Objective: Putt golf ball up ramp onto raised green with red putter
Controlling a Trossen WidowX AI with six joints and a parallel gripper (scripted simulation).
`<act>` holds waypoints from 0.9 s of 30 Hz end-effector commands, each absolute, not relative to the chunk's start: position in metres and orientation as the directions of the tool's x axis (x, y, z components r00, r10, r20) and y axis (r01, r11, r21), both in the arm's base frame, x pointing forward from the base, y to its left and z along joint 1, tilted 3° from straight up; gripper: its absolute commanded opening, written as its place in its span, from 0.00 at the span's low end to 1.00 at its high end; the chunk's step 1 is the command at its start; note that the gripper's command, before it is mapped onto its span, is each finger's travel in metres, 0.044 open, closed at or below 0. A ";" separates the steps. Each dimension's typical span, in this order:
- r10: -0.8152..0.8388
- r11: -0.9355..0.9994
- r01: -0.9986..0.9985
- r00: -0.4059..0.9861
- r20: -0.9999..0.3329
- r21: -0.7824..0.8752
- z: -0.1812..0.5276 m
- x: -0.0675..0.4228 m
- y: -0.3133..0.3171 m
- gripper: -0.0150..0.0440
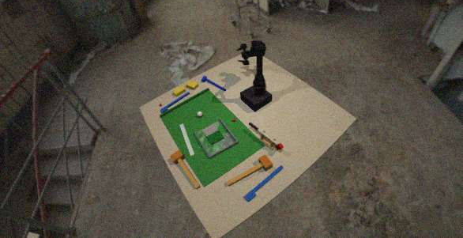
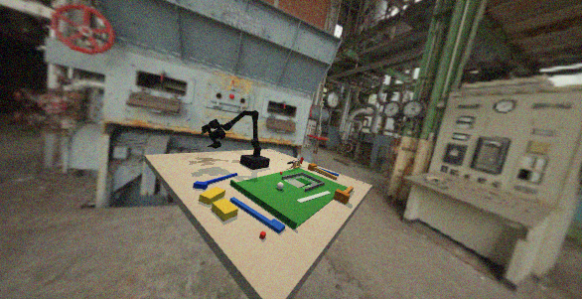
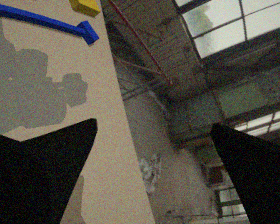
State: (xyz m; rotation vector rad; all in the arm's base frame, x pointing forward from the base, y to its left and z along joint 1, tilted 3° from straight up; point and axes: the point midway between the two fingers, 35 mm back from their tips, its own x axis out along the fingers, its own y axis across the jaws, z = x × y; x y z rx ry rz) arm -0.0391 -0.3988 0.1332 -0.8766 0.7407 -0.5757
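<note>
Jaws (image 1: 242, 54) spread near full width, nothing between them, nothing touched; raised high over far edge of counter (image 1: 316, 111), above arm's own shadow. Wrist view: both fingers dark at lower corners, counter edge between. Arm base (image 1: 256, 97) beside green mat (image 1: 178, 119). Red putter (image 1: 265, 136) lies flat on counter just off mat's edge, red head away from base, well apart from jaws. Golf ball (image 1: 200, 114) on mat, near ramp (image 1: 216, 137) with raised green.

Arm (image 1: 258, 69) upright, elbow bent — jaws wide apart, nothing held.
</note>
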 end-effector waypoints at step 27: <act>0.289 0.608 -0.667 0.691 -0.663 -0.430 0.096 0.341 -0.134 1.00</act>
